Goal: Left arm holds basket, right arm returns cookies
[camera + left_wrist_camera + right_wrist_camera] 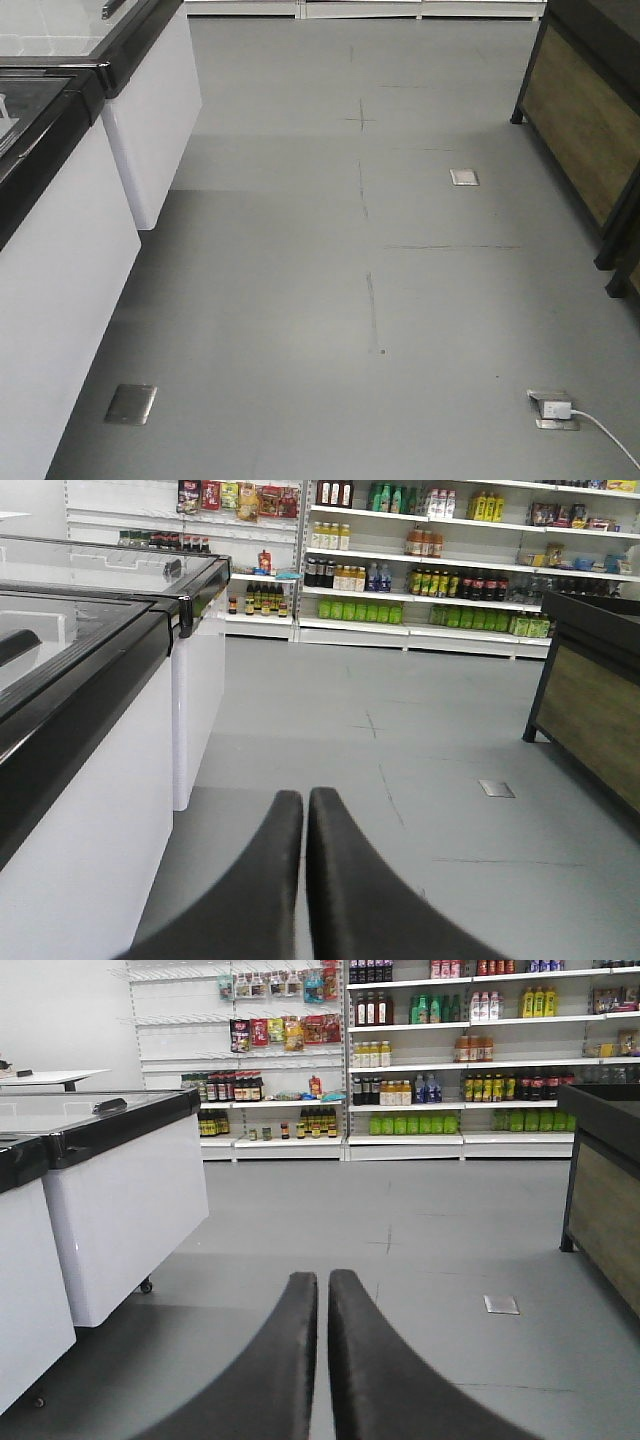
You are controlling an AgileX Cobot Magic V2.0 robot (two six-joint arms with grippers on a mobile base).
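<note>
While the left gripper (304, 798) sat at the bottom centre of its wrist view with jaws pressed together on nothing, the right gripper (323, 1278) sat likewise clenched and empty low in its own view. Beyond them lay the grey floor (300, 300), with white chest freezers (90, 810) along the left edge and a wood-panelled stand (585, 120) at the right. Farthest off, stocked shelves (450, 1070) filled the top of the frame; the basket and the cookies could not be made out anywhere.
</note>
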